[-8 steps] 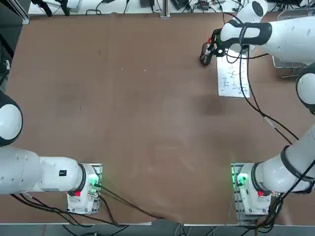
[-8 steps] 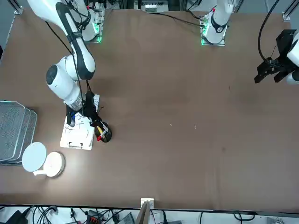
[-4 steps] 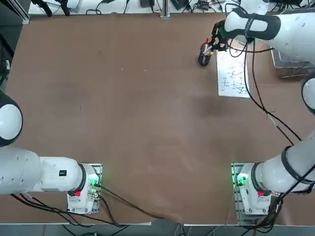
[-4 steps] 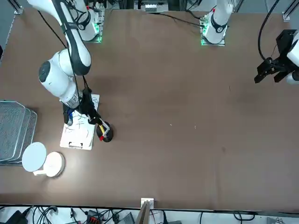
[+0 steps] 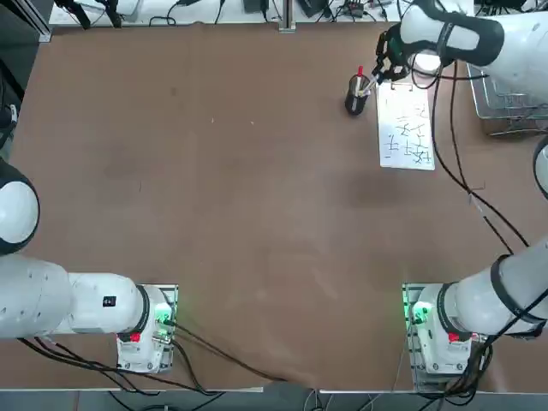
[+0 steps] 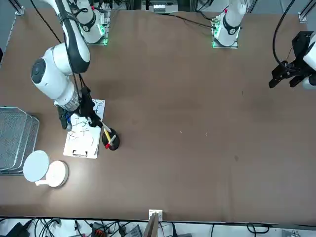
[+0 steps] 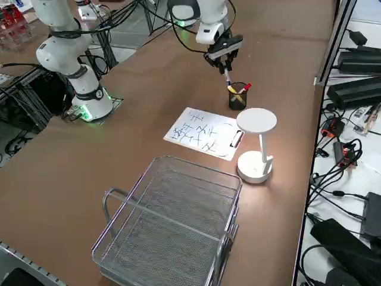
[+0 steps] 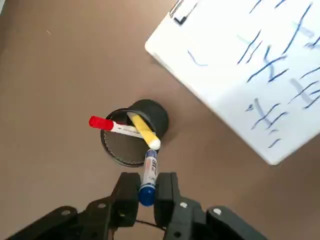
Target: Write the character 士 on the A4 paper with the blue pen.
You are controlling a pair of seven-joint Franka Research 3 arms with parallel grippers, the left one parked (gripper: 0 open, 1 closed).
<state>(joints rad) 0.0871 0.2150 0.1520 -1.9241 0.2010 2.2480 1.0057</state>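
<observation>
The blue pen (image 8: 150, 165), a pale barrel with a blue end, is clamped between the fingers of my right gripper (image 8: 146, 182), which is shut on it. Its tip hangs just over the rim of a black pen cup (image 8: 131, 137) that holds a red-topped pen (image 8: 107, 124) and a yellow one. The A4 paper (image 8: 250, 65) lies beside the cup, covered in blue characters, with a clip (image 8: 177, 12) at one short edge. In the top view my right gripper (image 5: 379, 73) hovers between the cup (image 5: 355, 98) and the paper (image 5: 405, 128), near the table's far edge.
A white desk lamp (image 7: 256, 143) stands by the paper's clip end. A wire basket (image 7: 172, 220) sits further toward the robot's right. The table's far edge runs close behind the cup.
My right gripper, still shut on the pen, has drawn back and up from the cup toward the far edge. The arm still covers part of the paper.
</observation>
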